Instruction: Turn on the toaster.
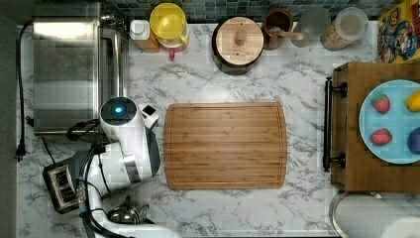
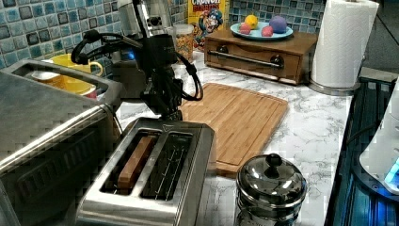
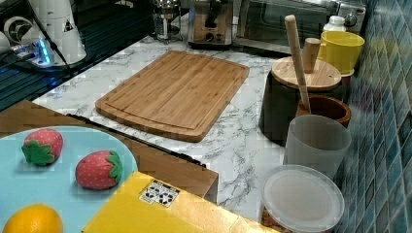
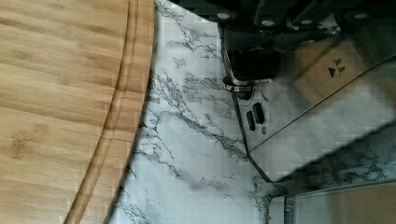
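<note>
the end effector [image 2: 165, 110] sits at the toaster [image 2: 150, 174]'s far end, centre-left of the left view; i cannot tell its finger spread. the lever knob [image 4: 252, 63] lies just below it. judged step: pressing; next, push straight down until it latches.

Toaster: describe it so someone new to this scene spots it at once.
Find the large steel toaster oven at the end of the marble counter. Beside it, between the oven and a small round shiny kettle, sits the toaster, under the robot's hand. It is the small boxy steel one with two dark top slots, neither glass-doored nor round.
</note>
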